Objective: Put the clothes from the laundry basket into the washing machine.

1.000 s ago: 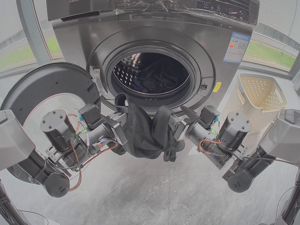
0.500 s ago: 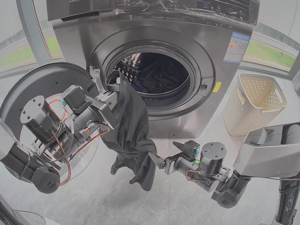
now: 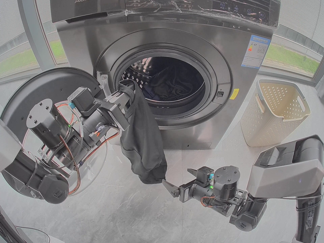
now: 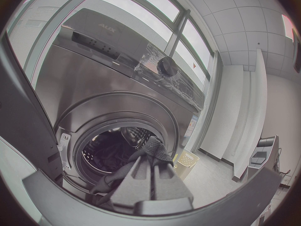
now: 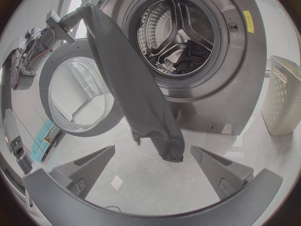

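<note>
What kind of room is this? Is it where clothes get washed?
Most likely a laundry area: a washing machine with its door open, a dark garment held up at it by the left hand, and a cream laundry basket beside it on the tiled floor.

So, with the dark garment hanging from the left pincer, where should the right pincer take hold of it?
Probably grip the free bottom end of the dark garment, coming from below. It hangs as one long strip from the left pincer, its tip off the floor, and the open right pincer sits just under it.
</note>
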